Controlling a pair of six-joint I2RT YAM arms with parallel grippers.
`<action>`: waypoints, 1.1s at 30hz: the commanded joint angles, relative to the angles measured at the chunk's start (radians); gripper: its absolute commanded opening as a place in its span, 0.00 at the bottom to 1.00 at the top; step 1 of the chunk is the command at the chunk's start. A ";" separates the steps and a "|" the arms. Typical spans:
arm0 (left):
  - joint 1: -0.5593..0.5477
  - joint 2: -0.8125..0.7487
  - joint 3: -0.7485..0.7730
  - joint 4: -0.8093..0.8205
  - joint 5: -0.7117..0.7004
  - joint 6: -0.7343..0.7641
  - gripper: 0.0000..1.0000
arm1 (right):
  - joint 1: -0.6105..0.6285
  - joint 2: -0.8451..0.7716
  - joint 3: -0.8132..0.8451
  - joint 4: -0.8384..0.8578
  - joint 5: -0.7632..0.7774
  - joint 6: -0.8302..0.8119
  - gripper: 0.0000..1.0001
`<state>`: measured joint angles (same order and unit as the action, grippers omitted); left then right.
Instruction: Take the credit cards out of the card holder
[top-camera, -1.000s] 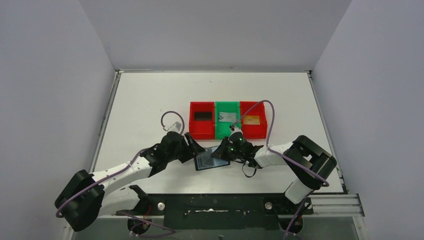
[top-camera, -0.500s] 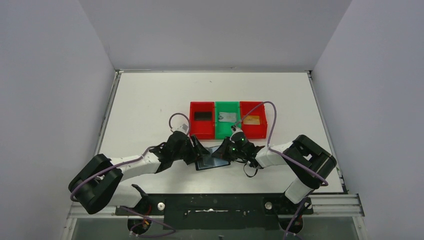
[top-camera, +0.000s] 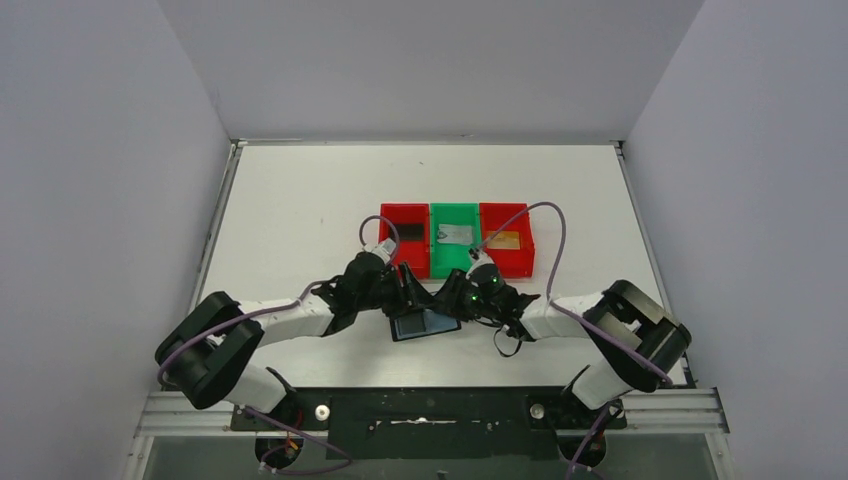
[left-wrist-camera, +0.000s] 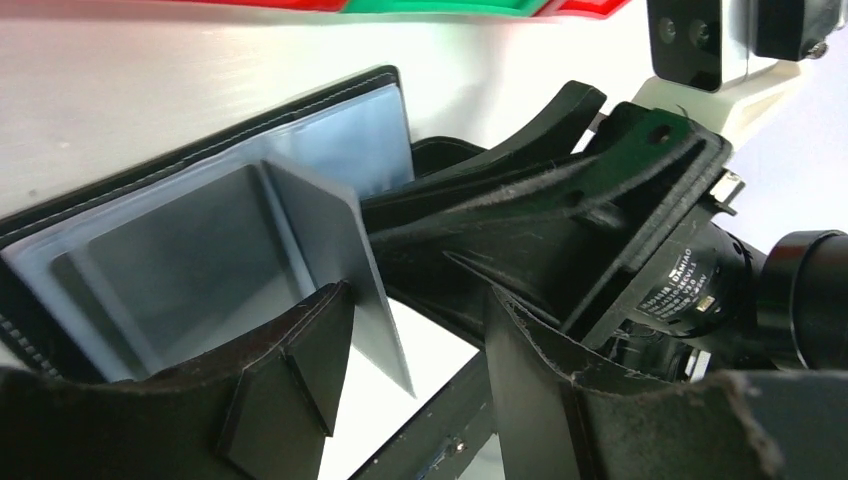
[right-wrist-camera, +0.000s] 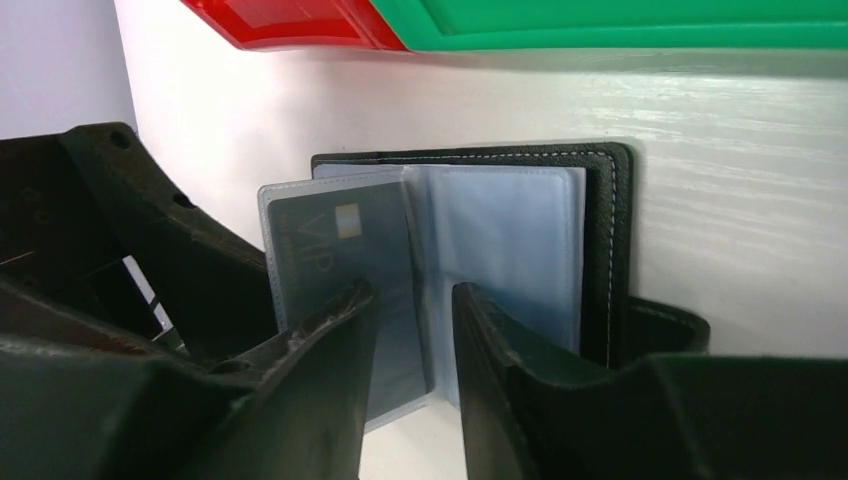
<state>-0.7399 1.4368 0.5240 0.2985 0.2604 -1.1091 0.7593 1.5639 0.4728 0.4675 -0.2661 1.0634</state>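
At the flat black card holder (top-camera: 424, 325), glossy-sleeved, left claw (left-wrist-camera: 418, 300) and right claw (right-wrist-camera: 412, 295) released.

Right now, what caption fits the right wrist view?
Open card holder, grey VIP card sleeved inside, right gripper jaws parted at its centre fold.

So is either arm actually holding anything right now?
Nothing looks gripped: both pairs of jaws stand parted at the open card holder, closed on none of its clear sleeves.
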 joint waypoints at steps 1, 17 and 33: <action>-0.009 0.025 0.069 0.100 0.049 0.033 0.49 | 0.000 -0.146 0.003 -0.073 0.103 -0.040 0.36; -0.018 -0.011 0.106 -0.054 -0.067 0.059 0.49 | 0.001 -0.490 -0.077 -0.384 0.389 -0.016 0.35; -0.021 0.004 0.100 -0.126 -0.096 0.033 0.50 | 0.092 -0.221 0.111 -0.382 0.298 -0.136 0.13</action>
<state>-0.7586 1.4391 0.6006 0.1654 0.1787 -1.0710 0.8276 1.3407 0.5259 0.0708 0.0044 0.9646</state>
